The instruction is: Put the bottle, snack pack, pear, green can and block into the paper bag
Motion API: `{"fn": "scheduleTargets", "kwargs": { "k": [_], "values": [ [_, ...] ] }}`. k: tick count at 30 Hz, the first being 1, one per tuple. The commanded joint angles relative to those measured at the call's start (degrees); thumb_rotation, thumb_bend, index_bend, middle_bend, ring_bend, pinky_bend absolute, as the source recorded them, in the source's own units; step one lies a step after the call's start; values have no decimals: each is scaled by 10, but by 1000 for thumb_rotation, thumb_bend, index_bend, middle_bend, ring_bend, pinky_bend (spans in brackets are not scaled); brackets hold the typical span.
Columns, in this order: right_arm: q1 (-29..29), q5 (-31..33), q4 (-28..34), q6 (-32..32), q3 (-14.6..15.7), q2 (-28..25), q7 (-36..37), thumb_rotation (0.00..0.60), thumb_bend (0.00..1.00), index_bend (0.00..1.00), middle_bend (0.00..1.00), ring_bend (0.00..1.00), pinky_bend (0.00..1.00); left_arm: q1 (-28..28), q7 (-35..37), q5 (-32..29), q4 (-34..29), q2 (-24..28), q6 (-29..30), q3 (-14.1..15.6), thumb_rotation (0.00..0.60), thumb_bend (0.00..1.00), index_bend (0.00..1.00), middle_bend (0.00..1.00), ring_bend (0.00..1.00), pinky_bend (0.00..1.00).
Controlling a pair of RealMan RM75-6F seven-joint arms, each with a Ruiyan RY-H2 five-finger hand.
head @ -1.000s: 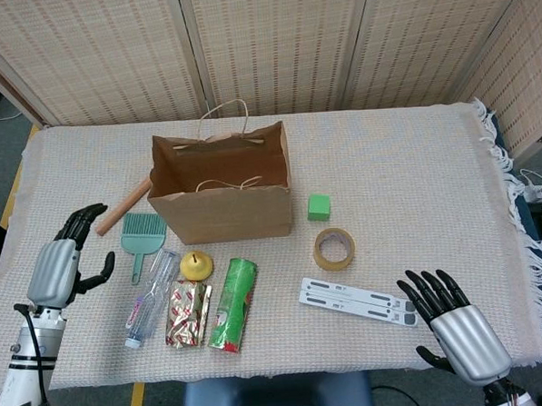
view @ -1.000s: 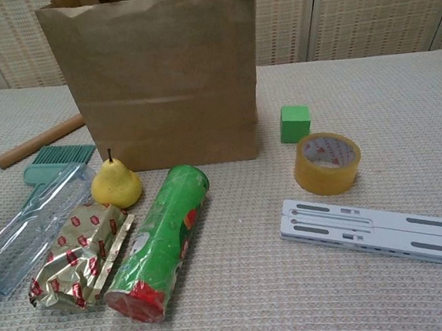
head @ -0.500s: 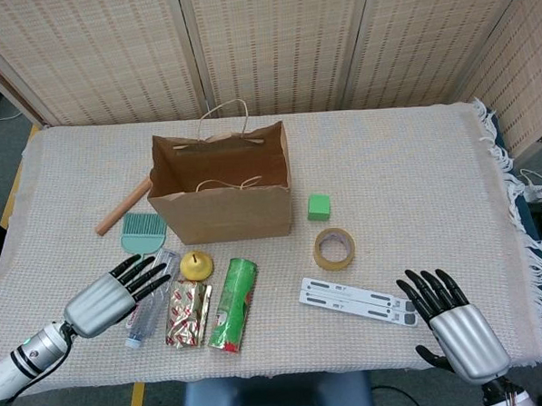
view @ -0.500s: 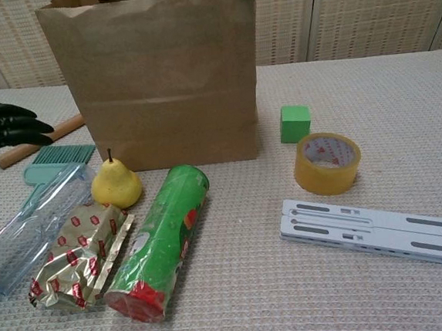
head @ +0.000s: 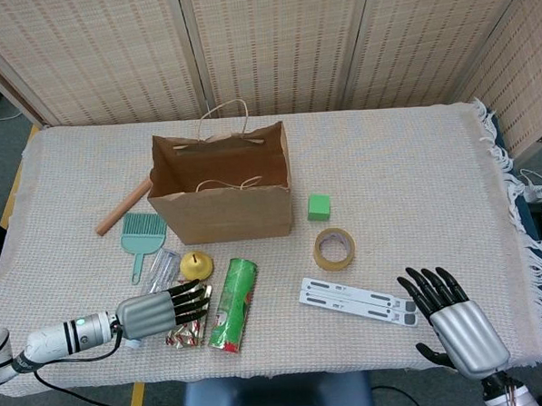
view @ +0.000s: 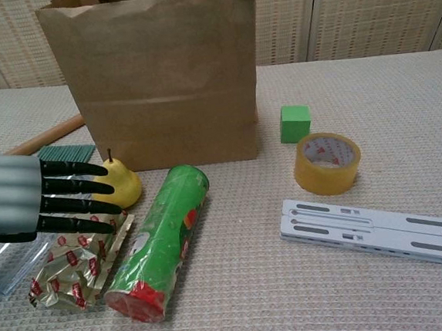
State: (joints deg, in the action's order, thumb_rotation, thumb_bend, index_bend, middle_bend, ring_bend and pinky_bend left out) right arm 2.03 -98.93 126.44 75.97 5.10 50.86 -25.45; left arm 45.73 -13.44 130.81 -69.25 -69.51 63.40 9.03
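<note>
While the paper bag [head: 221,201] is standing open, I'm reaching my left hand [head: 163,310], fingers straight and spread, empty, over the bottle [head: 158,266] and snack pack [view: 78,259], beside the green can [head: 234,306], pear [head: 196,264]; the block [head: 318,206] is lying well apart. My right hand [head: 455,325] is hovering open.

cloth-covered table [head: 414,159] under bag [head: 221,201], can [head: 233,305], tape [head: 333,248]

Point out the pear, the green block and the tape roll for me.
pear [view: 126,188]: chest view, yellow body right of the stem.
green block [view: 295,123]: chest view, front face.
tape roll [head: 333,248]: head view, ring's left rim.
</note>
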Motion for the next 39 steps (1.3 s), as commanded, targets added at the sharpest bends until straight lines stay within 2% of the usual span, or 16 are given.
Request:
{"fn": "scheduleTargets", "kwargs": {
  "k": [1, 11, 20, 33, 39],
  "values": [
    [3, 5, 0, -4, -1, 0, 0, 600, 68, 0, 0, 0, 0, 9, -13, -9, 5, -5, -11, -1, 600, 389, 0, 0, 0, 43],
    [5, 14, 1, -7, -1, 2, -7, 600, 67, 0, 0, 0, 0, 29, -18, -46, 28, -2, -27, -6, 600, 388, 0, 0, 0, 42],
    [7, 18, 3, -9, 0, 3, -10, 600, 68, 0, 0, 0, 0, 22, -19, -78, 77, -3, -27, 5, 600, 387, 0, 0, 0, 42],
    [6, 13, 5, -7, 4, 3, -10, 600, 68, 0, 0, 0, 0, -1, -9, -59, 95, 0, 25, 59, 600, 386, 0, 0, 0, 43],
    [4, 5, 5, -4, 8, 2, -7, 600, 68, 0, 0, 0, 0, -5, -8, -54, 105, 2, 32, 76, 600, 387, 0, 0, 0, 43]
  ]
}}
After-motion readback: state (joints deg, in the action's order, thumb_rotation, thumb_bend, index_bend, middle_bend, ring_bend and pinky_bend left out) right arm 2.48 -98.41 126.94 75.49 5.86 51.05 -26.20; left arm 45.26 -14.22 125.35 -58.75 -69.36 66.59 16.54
